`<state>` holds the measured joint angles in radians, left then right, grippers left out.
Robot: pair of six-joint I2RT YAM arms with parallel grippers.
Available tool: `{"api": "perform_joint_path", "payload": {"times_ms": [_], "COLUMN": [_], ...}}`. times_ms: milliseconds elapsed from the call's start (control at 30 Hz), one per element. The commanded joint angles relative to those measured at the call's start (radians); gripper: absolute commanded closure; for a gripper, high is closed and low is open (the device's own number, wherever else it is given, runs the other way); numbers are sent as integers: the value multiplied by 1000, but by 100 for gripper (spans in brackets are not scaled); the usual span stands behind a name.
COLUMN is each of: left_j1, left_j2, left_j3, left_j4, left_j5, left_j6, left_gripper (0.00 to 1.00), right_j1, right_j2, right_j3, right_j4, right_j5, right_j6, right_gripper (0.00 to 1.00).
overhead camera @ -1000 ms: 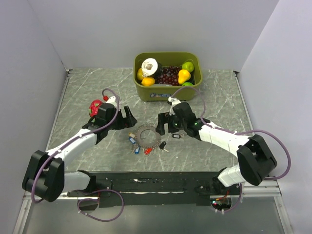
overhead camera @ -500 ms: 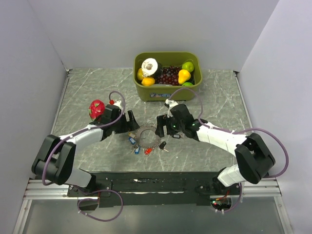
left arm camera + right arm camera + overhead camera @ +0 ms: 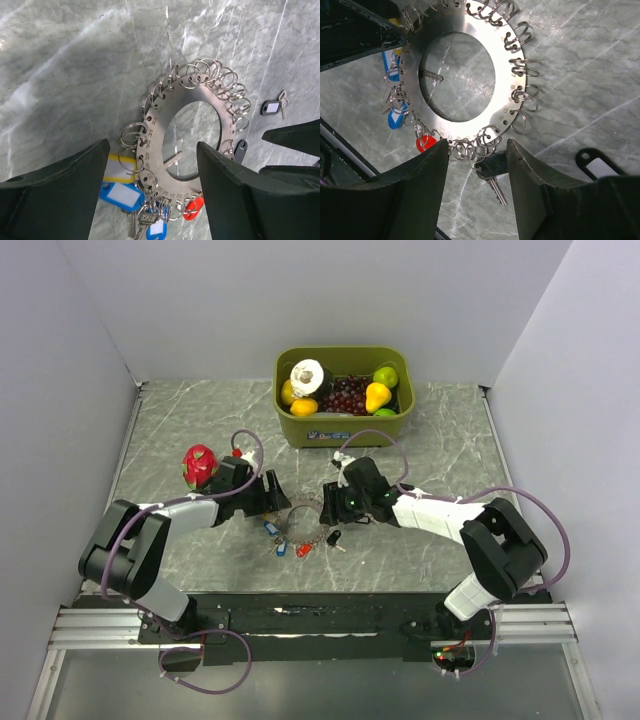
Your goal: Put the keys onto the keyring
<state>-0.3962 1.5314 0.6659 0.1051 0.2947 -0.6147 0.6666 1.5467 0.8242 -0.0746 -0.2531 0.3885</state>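
Metal and plastic shining
The keyring [image 3: 156, 125] is gleaming as brushed steel — the keys [image 3: 120, 194] are wearing glossy plastic tags.

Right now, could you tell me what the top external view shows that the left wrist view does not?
Only the top external view: the green bin of fruit and the red dragon fruit. Only the left wrist view: the split rings lining the keyring, and a key blade inside its opening. Both: the keyring with blue tags and a red tag at its edge.
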Motion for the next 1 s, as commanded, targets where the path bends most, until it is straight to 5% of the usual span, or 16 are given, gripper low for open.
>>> {"api": "perform_joint_path", "payload": {"times_ms": [0, 967], "left_j1": [2, -13], "left_j2": [47, 199], "left_j3": [12, 41], "left_j4": [36, 147], "left_j5": [34, 236], "left_j6": [-8, -39], "left_gripper": [25, 71], "right_j1": [-10, -45], "right_j2": [24, 231], "right_j3": [4, 36], "right_j4": [35, 91], "right_j5": [-3, -167], "right_j6": [21, 52], "right_gripper": [43, 59]}}
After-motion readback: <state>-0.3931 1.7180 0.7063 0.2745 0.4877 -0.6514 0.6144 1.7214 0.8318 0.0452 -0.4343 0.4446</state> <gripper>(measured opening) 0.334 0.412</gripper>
